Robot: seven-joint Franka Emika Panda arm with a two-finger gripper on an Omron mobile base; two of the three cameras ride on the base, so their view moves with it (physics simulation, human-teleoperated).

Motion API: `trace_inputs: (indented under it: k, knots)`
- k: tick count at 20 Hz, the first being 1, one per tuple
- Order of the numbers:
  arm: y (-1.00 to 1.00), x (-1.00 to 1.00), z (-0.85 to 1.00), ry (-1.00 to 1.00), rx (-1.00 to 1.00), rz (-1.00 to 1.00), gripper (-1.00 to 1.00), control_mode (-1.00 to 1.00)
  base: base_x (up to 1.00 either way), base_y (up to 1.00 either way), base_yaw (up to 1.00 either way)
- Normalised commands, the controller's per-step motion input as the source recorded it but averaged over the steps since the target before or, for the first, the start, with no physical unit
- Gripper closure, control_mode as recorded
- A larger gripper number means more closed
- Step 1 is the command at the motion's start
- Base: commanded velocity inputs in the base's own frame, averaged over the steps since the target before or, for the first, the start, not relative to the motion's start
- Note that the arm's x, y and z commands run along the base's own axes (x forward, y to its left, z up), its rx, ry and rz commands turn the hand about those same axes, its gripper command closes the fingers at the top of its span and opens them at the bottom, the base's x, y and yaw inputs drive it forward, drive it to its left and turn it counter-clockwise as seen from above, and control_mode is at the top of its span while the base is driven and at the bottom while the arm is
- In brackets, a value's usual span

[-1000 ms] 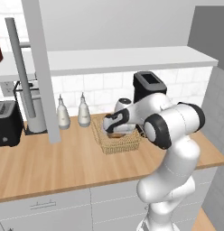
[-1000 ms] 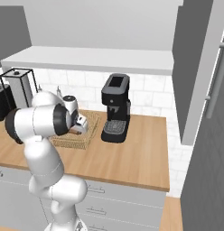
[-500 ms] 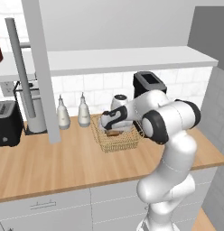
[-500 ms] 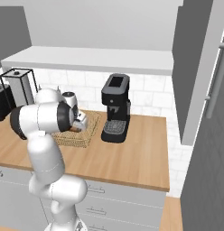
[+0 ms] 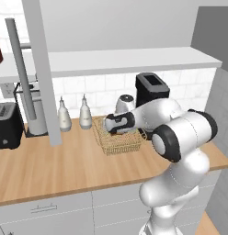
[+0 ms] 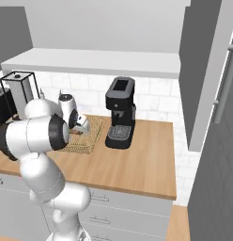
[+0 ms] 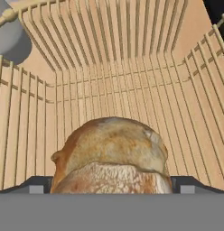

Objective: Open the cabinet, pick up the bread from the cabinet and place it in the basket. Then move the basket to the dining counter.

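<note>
hanging low over the basket (image 5: 119, 141), the gripper (image 5: 112, 125) has its jaws spread wide, gripping nothing; in the hand view the bread (image 7: 111, 155) sits at 6 o'clock on the wire floor of the basket (image 7: 114, 85), between the two dark fingertips (image 7: 38, 184), which stand apart on either side of it, though i cannot tell whether they touch its sides; the bun is golden brown, paler along its near edge; in the left base view the basket rests on the wooden worktop (image 5: 65, 160), with the black coffee machine (image 5: 151, 89) just beside it at 2 o'clock and two pale bottles (image 5: 74, 113) near its 10 o'clock; a black toaster (image 5: 6, 126) stands well apart at 9 o'clock; in the right base view the gripper (image 6: 81, 126) is above the basket (image 6: 85, 139), and the coffee machine (image 6: 120, 113) stands just beside the basket at 3 o'clock; the white arm hides the bread in the left base view.
</note>
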Motion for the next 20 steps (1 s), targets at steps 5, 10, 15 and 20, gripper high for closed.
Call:
trace_inputs:
  k: [5,10,15,20]
  knots:
    - [-0.09,-0.16,-0.16,-0.02,-0.01,-0.01,-1.00,-1.00,0.00,0.00,0.00]
    - [-0.04,0.23,-0.16,0.08,0.00,0.02,-1.00,-1.00,0.00,0.00,0.00]
    - [-0.01,0.23,-0.20,-0.17,-0.02,0.03,-1.00,-1.00,0.00,0.00,0.00]
    - [0.04,0.60,-0.94,0.00,-0.05,0.05,-1.00,-1.00,0.00,0.00,0.00]
